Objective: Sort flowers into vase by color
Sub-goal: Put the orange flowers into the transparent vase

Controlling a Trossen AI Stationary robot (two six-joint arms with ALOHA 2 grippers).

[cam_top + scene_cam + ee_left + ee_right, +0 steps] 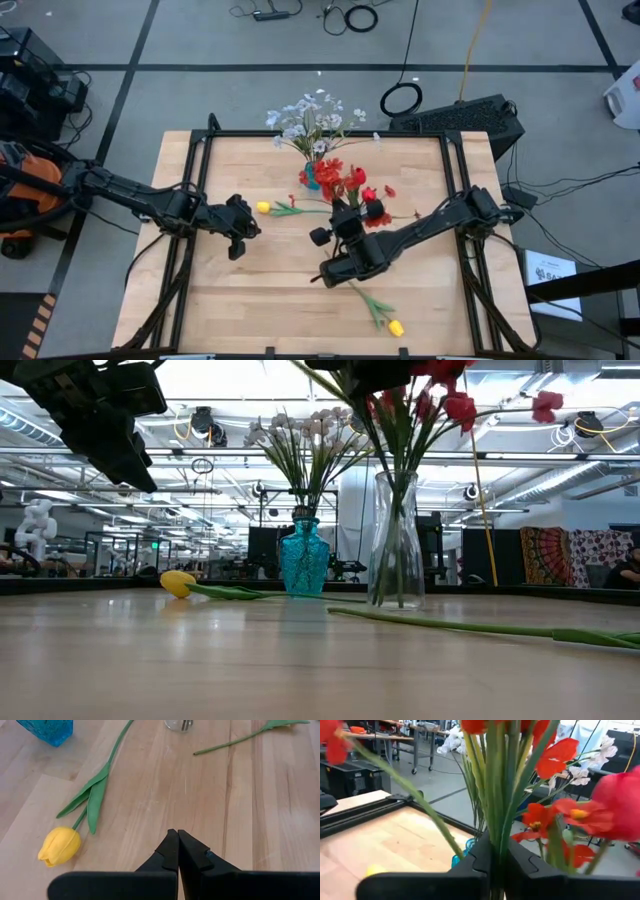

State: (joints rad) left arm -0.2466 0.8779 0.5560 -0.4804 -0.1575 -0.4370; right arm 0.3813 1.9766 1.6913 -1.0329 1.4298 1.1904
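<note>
Two yellow tulips (263, 207) lie loose on your surface (250, 300). Right tool (497, 851) pinches a green stem above the clear vase (397, 540); letting go off-centre drops it outside. Left tool (177, 836) shut, empty.

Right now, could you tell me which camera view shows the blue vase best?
The low view: the blue vase stands whole, holding pale blossoms. From above, flowers cover most of the blue vase; the left wrist view catches one corner, the right wrist a sliver behind stems.
</note>
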